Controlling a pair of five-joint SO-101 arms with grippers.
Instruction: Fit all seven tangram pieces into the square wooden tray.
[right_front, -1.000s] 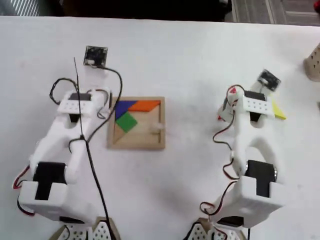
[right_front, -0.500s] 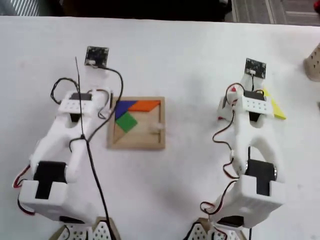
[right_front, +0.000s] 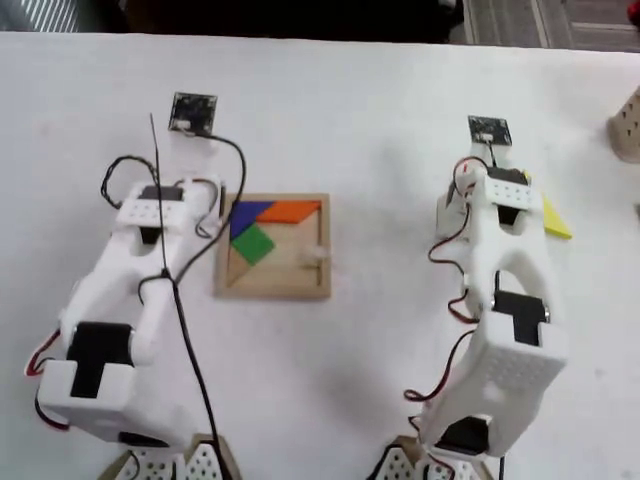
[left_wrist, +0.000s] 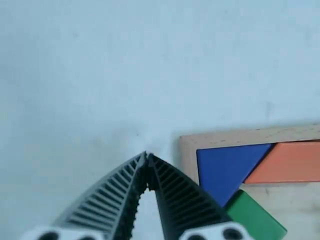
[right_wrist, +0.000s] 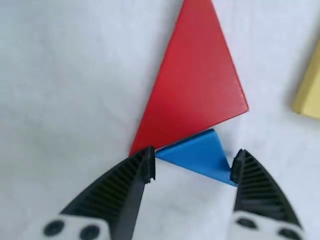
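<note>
**Three pieces in the tray, right gripper open over a blue triangle**

The left gripper (left_wrist: 146, 160) is closed on nothing, its tips over the table (right_front: 350, 120) just beside a corner of the tray (right_front: 272, 285). In the tray lie a blue piece (right_front: 248, 215), an orange piece (right_front: 295, 210) and a green piece (right_front: 253, 243). The right gripper (right_wrist: 192, 162) stands open, one jaw on each side of a small blue triangle (right_wrist: 197, 152) that touches a red triangle (right_wrist: 195, 90). A yellow piece (right_front: 556, 220) lies nearby.

Red triangle (right_wrist: 192, 85), blue triangle (right_wrist: 200, 155), yellow piece (right_wrist: 310, 95), tan tray (right_front: 280, 272).
</note>
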